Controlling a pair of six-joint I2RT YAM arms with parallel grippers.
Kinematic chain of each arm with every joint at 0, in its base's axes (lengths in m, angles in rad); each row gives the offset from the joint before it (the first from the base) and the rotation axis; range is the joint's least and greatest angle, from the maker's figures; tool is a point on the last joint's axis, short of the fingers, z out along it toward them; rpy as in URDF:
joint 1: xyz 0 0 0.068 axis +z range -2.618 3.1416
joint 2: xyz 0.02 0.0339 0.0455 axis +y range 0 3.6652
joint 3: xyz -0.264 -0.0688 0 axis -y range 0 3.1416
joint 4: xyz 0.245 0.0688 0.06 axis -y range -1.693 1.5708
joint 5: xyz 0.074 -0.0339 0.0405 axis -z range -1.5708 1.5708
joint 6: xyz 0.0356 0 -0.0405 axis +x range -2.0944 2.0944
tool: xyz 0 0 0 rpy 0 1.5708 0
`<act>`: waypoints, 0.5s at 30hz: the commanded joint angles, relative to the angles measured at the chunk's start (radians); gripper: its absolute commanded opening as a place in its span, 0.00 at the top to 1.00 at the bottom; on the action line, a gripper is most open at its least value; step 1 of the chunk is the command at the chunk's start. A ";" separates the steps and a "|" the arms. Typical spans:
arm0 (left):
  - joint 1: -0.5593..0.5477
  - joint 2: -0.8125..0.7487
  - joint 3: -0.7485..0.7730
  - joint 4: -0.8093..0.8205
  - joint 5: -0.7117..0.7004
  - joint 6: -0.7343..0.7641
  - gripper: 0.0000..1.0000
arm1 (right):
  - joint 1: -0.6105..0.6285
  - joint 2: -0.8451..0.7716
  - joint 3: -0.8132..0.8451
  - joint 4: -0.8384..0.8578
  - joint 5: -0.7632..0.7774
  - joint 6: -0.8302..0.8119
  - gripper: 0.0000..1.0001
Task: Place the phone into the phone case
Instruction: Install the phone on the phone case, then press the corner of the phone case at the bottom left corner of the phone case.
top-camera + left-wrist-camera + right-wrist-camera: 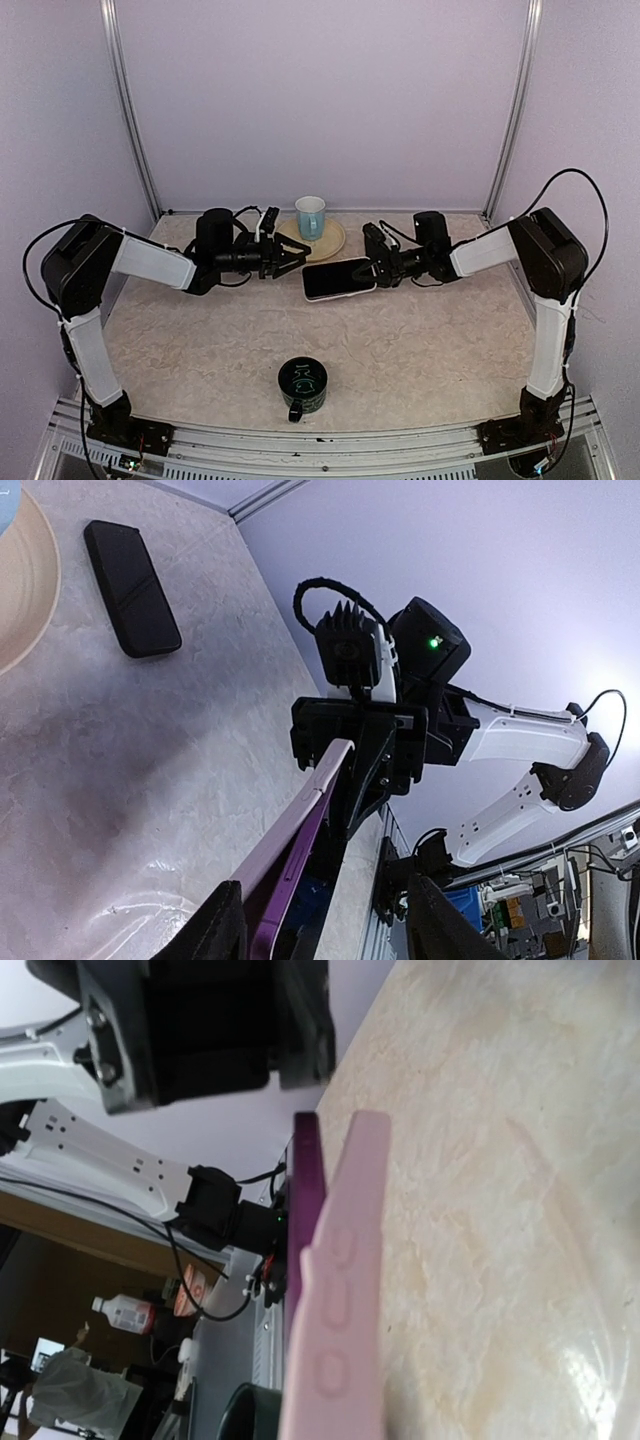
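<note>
Closest to your left wrist lens, the two fingers (pixel 215 930) of the left gripper (pixel 302 256) stand spread apart. The near end of the phone (pixel 290 880) pokes into the gap between them, closer to one finger than the other, and you cannot tell from here whether it touches. The pink case (pixel 302 815) lies face to face against the purple phone, and from the right wrist the two slabs show edge-on, side by side, with the phone not clearly flush inside the case's lip. The right gripper (pixel 377 270) is clamped on the far end of the pair and holds it well above the table (pixel 420 340). The long axis runs straight from one gripper to the other, so the phone points end-on at your left fingers, almost dead ahead of them. Your left arm is the free one and is already at the loose end. The coming move likely turns on closing those fingers across the thickness of the pair, not its width, to press the phone home while the right keeps its hold.
</note>
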 commanded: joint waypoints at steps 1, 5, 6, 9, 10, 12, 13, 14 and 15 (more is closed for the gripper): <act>0.007 -0.040 -0.022 -0.025 -0.007 0.062 0.42 | -0.004 -0.080 -0.006 0.008 -0.050 -0.080 1.00; 0.003 -0.043 -0.026 -0.024 0.021 0.073 0.35 | -0.002 -0.102 0.004 -0.086 -0.054 -0.206 1.00; 0.001 -0.042 -0.025 -0.027 0.026 0.075 0.34 | -0.002 -0.108 0.005 -0.107 -0.055 -0.237 1.00; -0.007 -0.038 -0.025 -0.030 0.041 0.080 0.30 | 0.000 -0.122 0.005 -0.139 -0.066 -0.307 1.00; -0.010 -0.037 -0.024 -0.028 0.042 0.081 0.29 | 0.002 -0.126 0.006 -0.145 -0.070 -0.318 1.00; -0.017 -0.028 -0.020 -0.021 0.055 0.076 0.29 | 0.005 -0.129 0.008 -0.156 -0.074 -0.336 1.00; -0.020 -0.025 -0.019 -0.014 0.062 0.072 0.29 | 0.007 -0.131 0.009 -0.161 -0.076 -0.341 1.00; -0.025 -0.022 -0.018 -0.007 0.068 0.067 0.29 | 0.008 -0.133 0.010 -0.161 -0.080 -0.344 1.00; -0.028 -0.020 -0.018 0.000 0.076 0.063 0.29 | 0.010 -0.137 0.010 -0.161 -0.079 -0.347 1.00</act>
